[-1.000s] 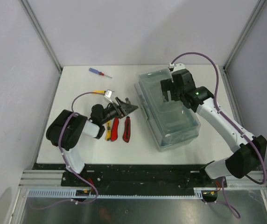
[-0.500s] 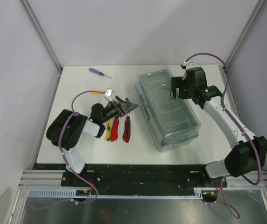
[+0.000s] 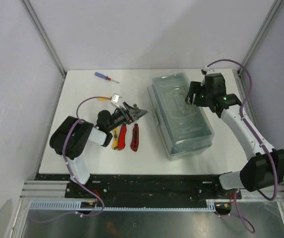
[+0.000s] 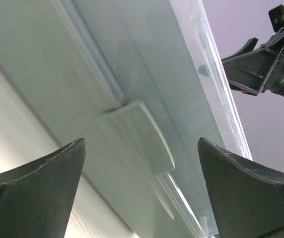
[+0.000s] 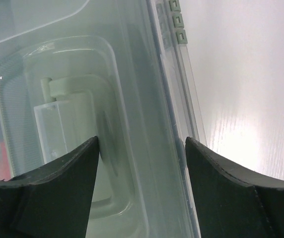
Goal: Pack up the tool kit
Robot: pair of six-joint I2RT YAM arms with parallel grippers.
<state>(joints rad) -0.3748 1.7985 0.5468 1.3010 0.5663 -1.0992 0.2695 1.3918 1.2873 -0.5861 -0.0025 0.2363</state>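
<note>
The grey-green toolbox (image 3: 181,119) with its translucent lid shut lies right of centre. My right gripper (image 3: 191,98) has closed on the lid's far right part. In the right wrist view its jaws (image 5: 141,140) straddle the lid's right edge, beside the moulded handle (image 5: 77,124). My left gripper (image 3: 139,112) is open and empty, lying low and pointing at the box's left side. The left wrist view (image 4: 141,144) shows the side latch (image 4: 139,136) between the jaws, apart from them. Red and yellow knives (image 3: 126,137) lie by the left arm. A blue-handled screwdriver (image 3: 105,77) lies far left. No hammer is in view.
The white table (image 3: 82,94) ends at grey walls on the left, back and right. A bare strip of table (image 5: 246,99) runs right of the box. The right arm's gripper shows at the top right of the left wrist view (image 4: 271,64).
My right gripper has moved slightly right across the lid to its right edge. The box's far end has shifted slightly right. The left arm has not moved.
</note>
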